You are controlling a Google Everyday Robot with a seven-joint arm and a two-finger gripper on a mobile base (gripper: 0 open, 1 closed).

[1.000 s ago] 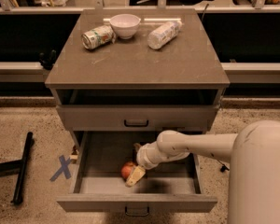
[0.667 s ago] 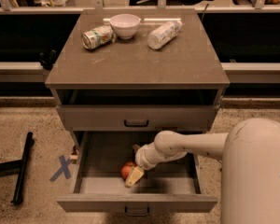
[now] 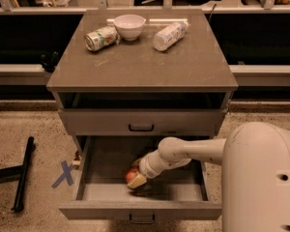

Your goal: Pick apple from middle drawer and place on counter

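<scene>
The middle drawer (image 3: 96, 192) is pulled open and shows its plain grey inside. The small red-orange apple (image 3: 131, 175) lies in it, left of centre near the front. My gripper (image 3: 136, 180) reaches down into the drawer from the right on a white arm and sits right at the apple, partly covering it. The grey-brown counter (image 3: 140, 62) is the cabinet's top slab, above the closed upper drawer front (image 3: 140, 122).
On the counter stand a white bowl (image 3: 129, 26), a tipped can (image 3: 101, 37) and a lying plastic bottle (image 3: 169, 35). A blue X mark (image 3: 64, 174) and a black bar (image 3: 23, 180) lie on the floor at left. My white body (image 3: 261, 178) fills the lower right.
</scene>
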